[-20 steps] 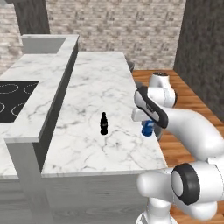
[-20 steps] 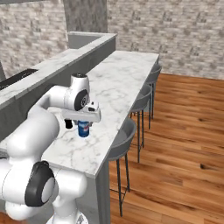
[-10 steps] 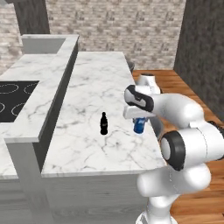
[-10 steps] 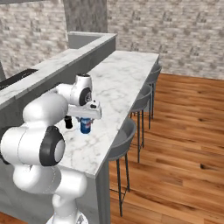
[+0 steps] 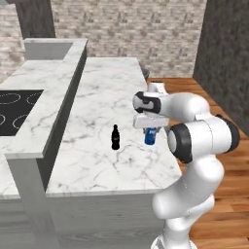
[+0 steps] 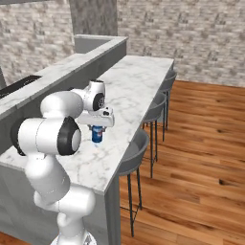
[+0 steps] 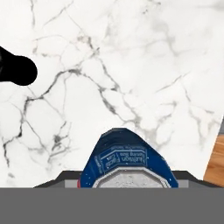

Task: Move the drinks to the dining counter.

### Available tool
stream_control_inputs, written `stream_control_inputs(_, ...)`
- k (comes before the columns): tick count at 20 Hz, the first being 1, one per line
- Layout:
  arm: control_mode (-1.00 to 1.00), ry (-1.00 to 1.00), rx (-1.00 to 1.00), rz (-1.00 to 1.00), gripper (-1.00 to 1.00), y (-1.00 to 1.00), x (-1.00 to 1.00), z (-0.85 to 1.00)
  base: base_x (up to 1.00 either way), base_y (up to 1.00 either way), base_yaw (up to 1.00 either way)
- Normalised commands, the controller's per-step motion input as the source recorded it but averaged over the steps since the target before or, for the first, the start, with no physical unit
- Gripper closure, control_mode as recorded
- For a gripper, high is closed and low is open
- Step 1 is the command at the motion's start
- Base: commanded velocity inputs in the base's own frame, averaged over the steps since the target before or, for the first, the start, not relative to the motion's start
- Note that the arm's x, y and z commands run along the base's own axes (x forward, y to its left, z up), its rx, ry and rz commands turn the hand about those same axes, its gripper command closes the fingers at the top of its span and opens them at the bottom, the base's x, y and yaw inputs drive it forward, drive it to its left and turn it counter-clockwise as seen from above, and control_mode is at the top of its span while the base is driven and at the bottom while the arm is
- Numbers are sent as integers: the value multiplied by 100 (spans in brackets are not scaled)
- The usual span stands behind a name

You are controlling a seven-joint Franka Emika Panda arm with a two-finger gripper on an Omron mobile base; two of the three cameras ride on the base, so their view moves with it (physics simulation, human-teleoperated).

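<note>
The blue soda can (image 5: 150,136) hangs under my hand, just over the marble dining counter (image 5: 107,87) near its right edge. My gripper (image 5: 150,130) is shut on the can. From the right base view the can (image 6: 97,134) sits below the gripper (image 6: 97,127), over the counter (image 6: 139,81). The hand view looks down on the can's silver top and blue side (image 7: 127,159), with marble (image 7: 131,65) beneath. The small black bottle (image 5: 115,137) stands upright on the counter, a short way left of the can; its dark shape (image 7: 15,70) shows at the hand view's left edge.
A raised marble ledge (image 5: 58,82) runs along the counter's left side, with a black cooktop (image 5: 14,109) beyond it. Grey stools (image 6: 155,107) line the counter's right edge over the wood floor (image 6: 201,143). Brick walls stand behind.
The hand has carried the can a little to the left over the counter, closer to the bottle, and the arm's elbow has folded up nearer the base. The bottle has stayed put.
</note>
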Motion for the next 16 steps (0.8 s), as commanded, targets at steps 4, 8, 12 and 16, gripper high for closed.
stream_control_inputs(4,-100,-1,0,0,100,0,36,-29,0,0,0)
stream_control_inputs(8,-100,-3,-1,0,100,0,33,-35,0,0,0)
stream_control_inputs(12,-100,0,0,0,100,0,29,-34,0,0,0)
stream_control_inputs(16,-100,0,0,0,100,0,21,-32,0,0,0)
